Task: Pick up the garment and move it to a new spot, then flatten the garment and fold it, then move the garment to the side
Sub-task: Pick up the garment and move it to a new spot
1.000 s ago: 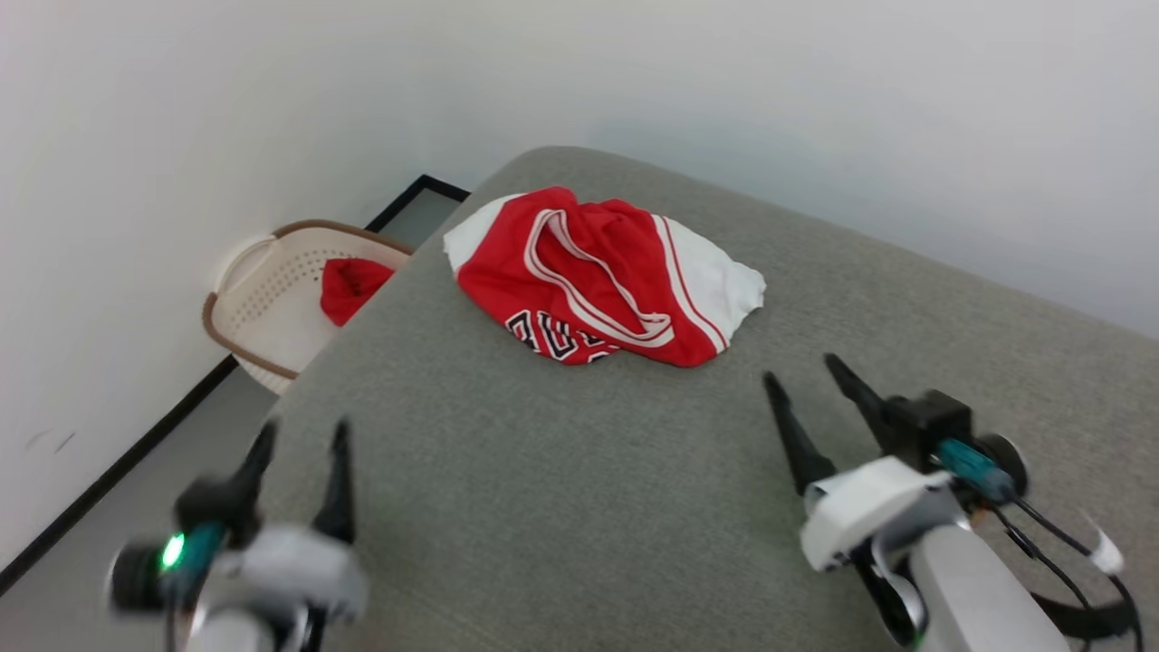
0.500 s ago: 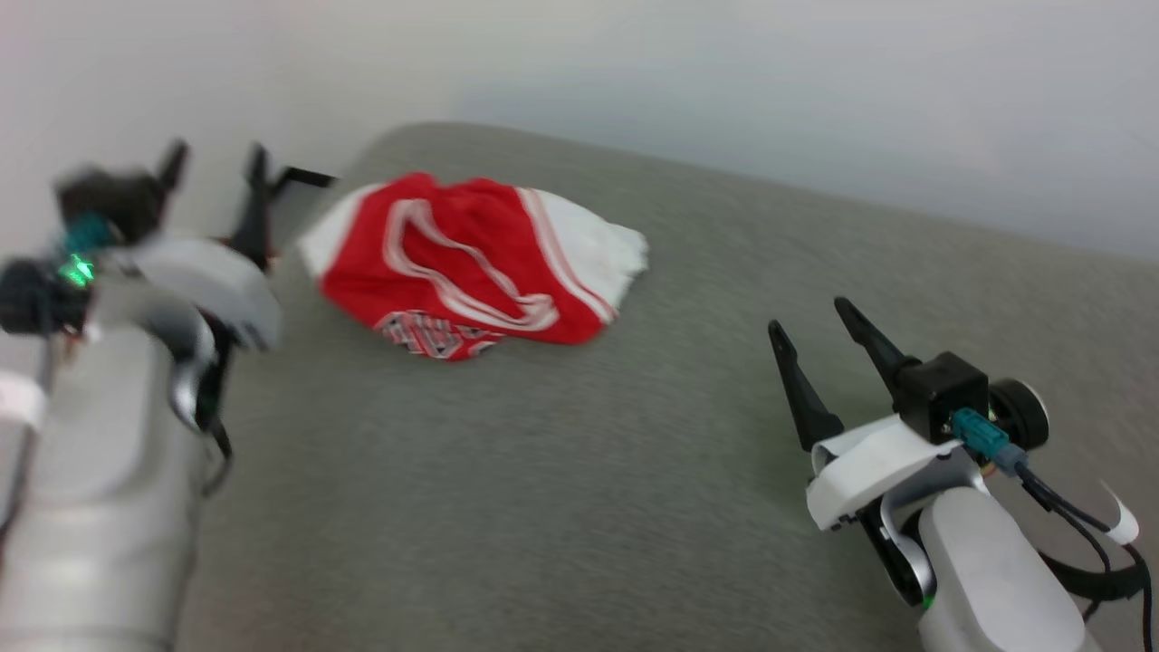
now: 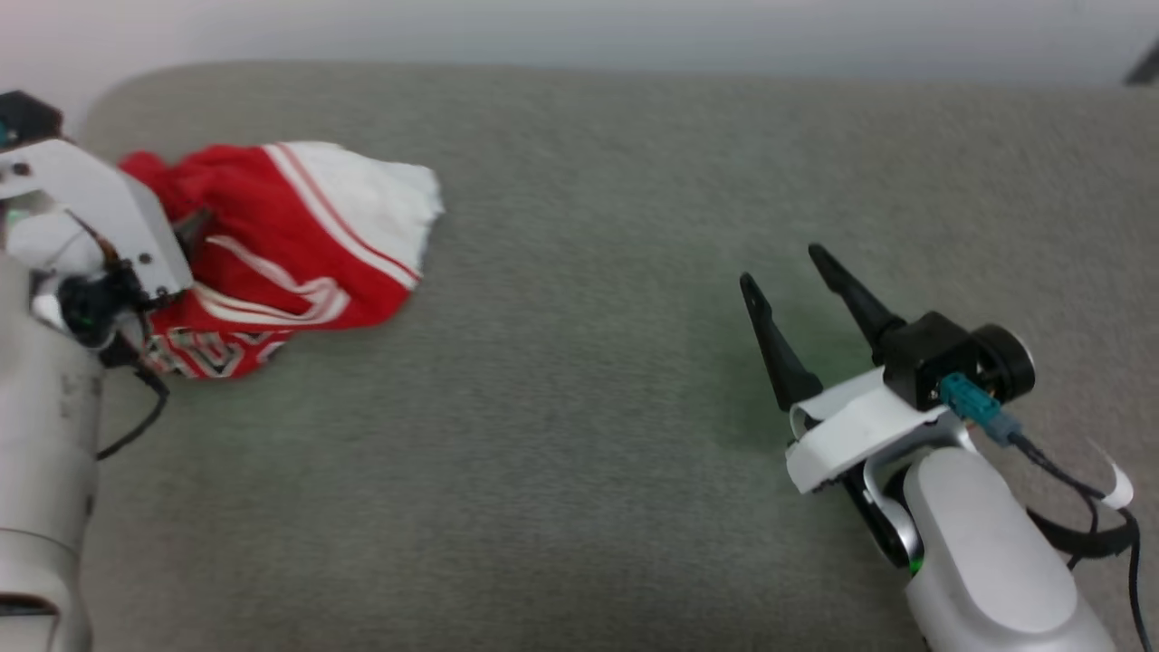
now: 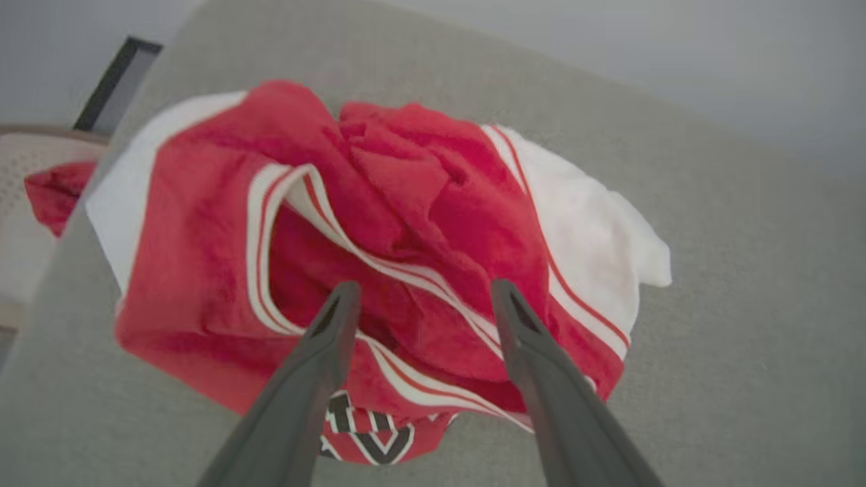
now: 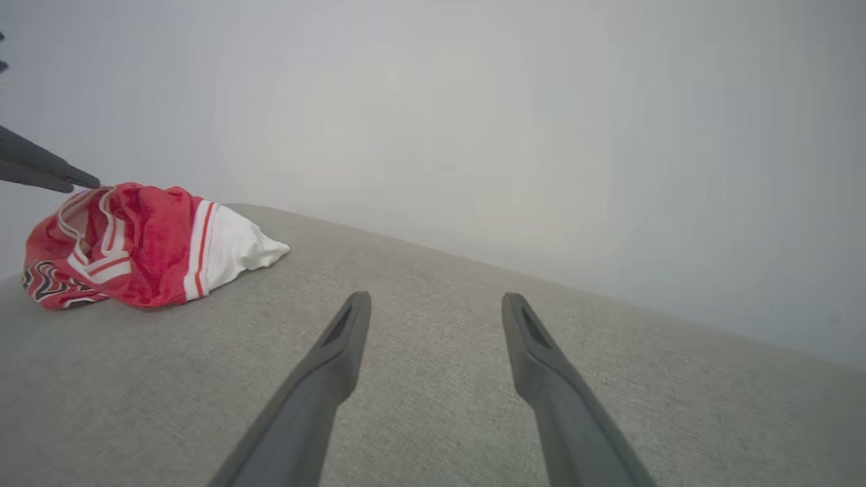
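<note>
garment (image 3: 299, 244): lay in a crumpled heap at the far left of the grey upholstered surface (image 3: 579, 435), near its edge.
left gripper (image 4: 425, 287): jaws spread wide over the striped neck trim (image 4: 256, 257), nothing held (contact with the cloth unclear).
right gripper (image 3: 780, 267): jaws wide apart, empty, well apart from the garment.
progress: pickup not yet made; move, flatten, fold and set-aside all left.
writing: black white-outlined letters (image 4: 369, 433) on the lower fold, only partly showing, unreadable; no brand tag seen.

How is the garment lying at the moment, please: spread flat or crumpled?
Crumpled. The garment lies bunched in a heap on the grey surface, neck trim twisted, lettering partly tucked under.
</note>
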Robot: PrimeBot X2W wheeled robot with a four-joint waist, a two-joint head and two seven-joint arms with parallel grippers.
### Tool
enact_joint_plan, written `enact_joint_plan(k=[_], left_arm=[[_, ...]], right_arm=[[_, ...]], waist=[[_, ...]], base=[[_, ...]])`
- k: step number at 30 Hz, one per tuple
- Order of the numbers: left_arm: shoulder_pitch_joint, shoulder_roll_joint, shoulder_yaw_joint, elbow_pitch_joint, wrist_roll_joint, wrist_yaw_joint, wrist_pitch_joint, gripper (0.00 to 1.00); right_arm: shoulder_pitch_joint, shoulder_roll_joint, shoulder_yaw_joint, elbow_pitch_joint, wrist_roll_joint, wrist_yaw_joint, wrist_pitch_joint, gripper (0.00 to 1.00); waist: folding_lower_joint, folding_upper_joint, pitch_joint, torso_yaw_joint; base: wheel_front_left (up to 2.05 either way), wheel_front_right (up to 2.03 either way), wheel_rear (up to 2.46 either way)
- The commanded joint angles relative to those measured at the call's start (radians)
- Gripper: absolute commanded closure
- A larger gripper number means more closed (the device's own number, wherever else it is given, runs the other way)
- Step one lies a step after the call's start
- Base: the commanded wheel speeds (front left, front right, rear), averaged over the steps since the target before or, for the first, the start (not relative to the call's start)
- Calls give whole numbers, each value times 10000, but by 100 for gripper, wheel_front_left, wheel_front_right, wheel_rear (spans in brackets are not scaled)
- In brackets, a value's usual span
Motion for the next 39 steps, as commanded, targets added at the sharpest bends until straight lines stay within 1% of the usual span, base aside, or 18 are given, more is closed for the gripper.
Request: enact_joint_plan(k=[1,3,5,9,12,16,18,19,20,21,22,26,31,34,39], left_arm=[[-70,56,-39,29,-182,-7,302,0],[-53,186,-161,-40,-591,-7,908,0],[-23,366,-225,-73,-858,-8,1149,0],[213,449,-292,59,-1339,-9,1312,0],[343,678,-368,231,-1525,-9,1282,0],[507,600,-493,480,-1741,-8,1333,0],[626,437,-572,513,-1897,-7,1327,0],[678,335,-609,524,-1985,-11,1375,40],[759,194,-704,423,-2079,-22,1413,63],[848,142,-726,366,-2196,-34,1324,93],[891,142,-748,334,-2273,-34,1219,100],[943,299,-968,261,-2378,-35,985,100],[762,685,-1318,-172,-2446,-23,546,100],[574,732,-1644,-693,-2613,-21,370,100],[410,728,-2361,-2161,-3305,-20,601,100]], right_arm=[[-188,11,52,-78,-2,-3,-6,0],[-267,-11,92,-170,-63,-3,-6,0],[-372,-21,143,-254,-116,-3,-2,0],[-533,-1,294,-397,-151,-3,22,0],[-651,30,472,-594,-137,-3,25,0],[-662,-38,560,-840,-122,-3,68,0],[-591,-71,589,-950,-145,-3,99,0],[-556,-88,597,-991,-147,-3,131,0],[-517,-108,606,-1005,-154,-3,141,0],[-470,-129,602,-1032,-158,-3,171,0],[-440,-146,580,-1064,-156,-3,191,0],[-300,-156,542,-1098,-143,-3,223,0],[-71,-146,414,-944,-16,-3,210,0],[164,-134,283,-807,18,-3,186,0],[468,-165,54,-575,78,-3,156,0]], waist=[[0,0,937,-909],[0,0,1137,-994],[0,0,1341,-1080],[0,0,1614,-1260],[0,0,1756,-1423],[0,0,1919,-1557],[0,0,1939,-1588],[0,0,1942,-1594],[0,0,1910,-1591],[0,0,1865,-1582],[0,0,1812,-1564],[0,0,1410,-1446],[0,0,645,-1197],[0,0,129,-1009],[0,0,-589,-897]], base=[[0,0,0],[0,0,0],[0,0,0],[0,0,0],[0,0,0],[0,0,0],[0,0,0],[0,0,0],[0,0,0],[0,0,0],[0,0,0],[0,0,0],[0,0,0],[0,0,0],[0,0,0]])
